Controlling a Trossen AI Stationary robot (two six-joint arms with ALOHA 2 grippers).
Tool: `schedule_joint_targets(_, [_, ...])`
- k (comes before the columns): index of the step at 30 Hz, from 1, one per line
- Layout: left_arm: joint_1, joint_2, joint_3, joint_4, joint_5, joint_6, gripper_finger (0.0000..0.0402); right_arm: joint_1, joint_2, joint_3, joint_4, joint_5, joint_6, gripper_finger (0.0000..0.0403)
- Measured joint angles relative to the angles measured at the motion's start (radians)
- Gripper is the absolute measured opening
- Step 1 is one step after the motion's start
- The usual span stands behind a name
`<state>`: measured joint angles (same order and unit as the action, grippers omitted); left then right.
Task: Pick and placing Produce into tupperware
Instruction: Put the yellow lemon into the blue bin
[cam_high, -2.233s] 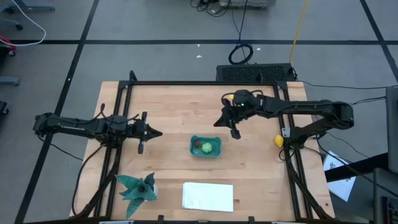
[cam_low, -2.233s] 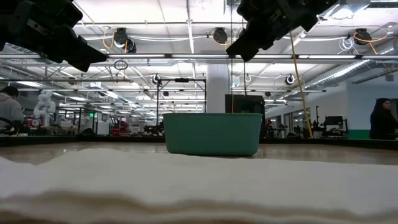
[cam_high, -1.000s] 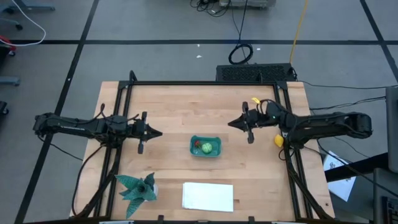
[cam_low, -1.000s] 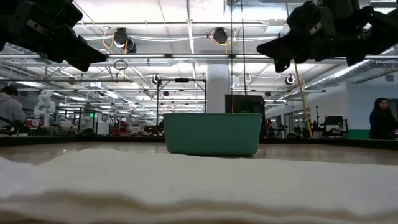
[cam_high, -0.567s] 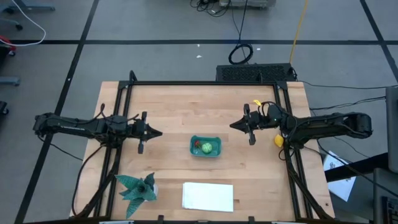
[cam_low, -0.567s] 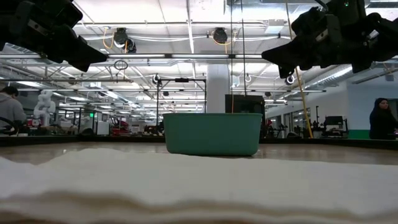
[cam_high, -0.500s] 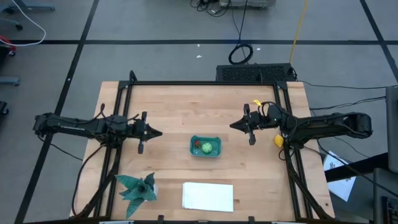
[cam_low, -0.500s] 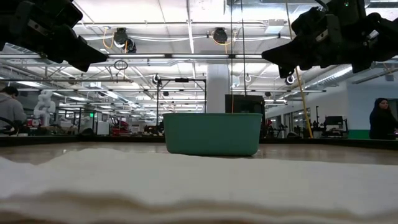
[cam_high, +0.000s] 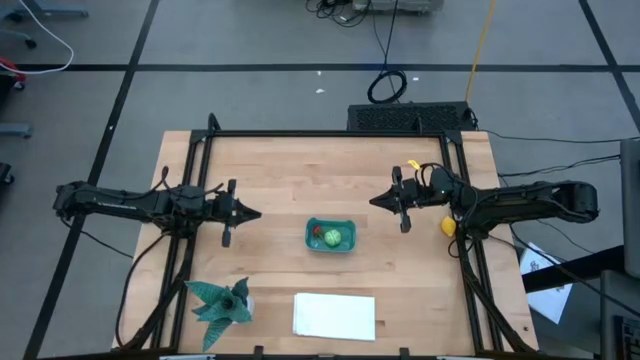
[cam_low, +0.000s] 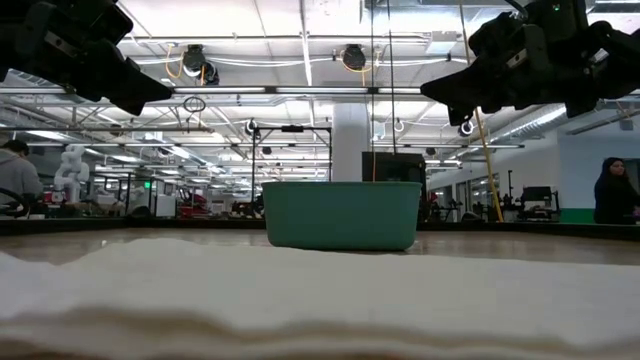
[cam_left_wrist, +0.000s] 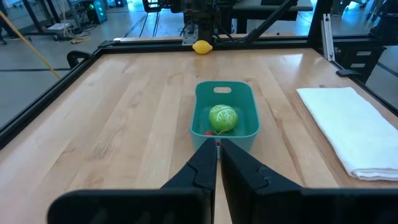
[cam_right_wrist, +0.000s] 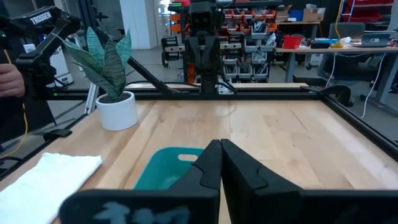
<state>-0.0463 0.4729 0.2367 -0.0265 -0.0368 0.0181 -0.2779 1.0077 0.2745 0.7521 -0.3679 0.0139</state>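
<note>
Holding a round light-green produce and red piece, small teal tupperware, both arms' fingers pressed together, empty.

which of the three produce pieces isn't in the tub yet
The yellow piece. It lies at the table's right edge beside the right arm, while the light green ball and the red piece already sit inside the teal tub.
</note>
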Motion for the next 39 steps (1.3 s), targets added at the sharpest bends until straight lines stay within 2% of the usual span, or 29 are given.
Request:
schedule_joint_targets(19, [0.0, 0.0, 0.0, 0.0, 0.0, -0.002, 0.0026, 0.0, -0.016, 0.0, -0.019, -0.003, 0.029, 0.0])
schedule_joint_targets(32, [0.0, 0.0, 0.0, -0.001, -0.009, -0.004, 0.0026, 0.0, -0.282, 0.0, -0.349, 0.007, 0.051, 0.0])
schedule_joint_targets(39, [0.0, 0.0, 0.0, 0.0, -0.019, -0.006, 0.0026, -0.003, -0.39, 0.05, -0.592, 0.108, 0.076, 0.0])
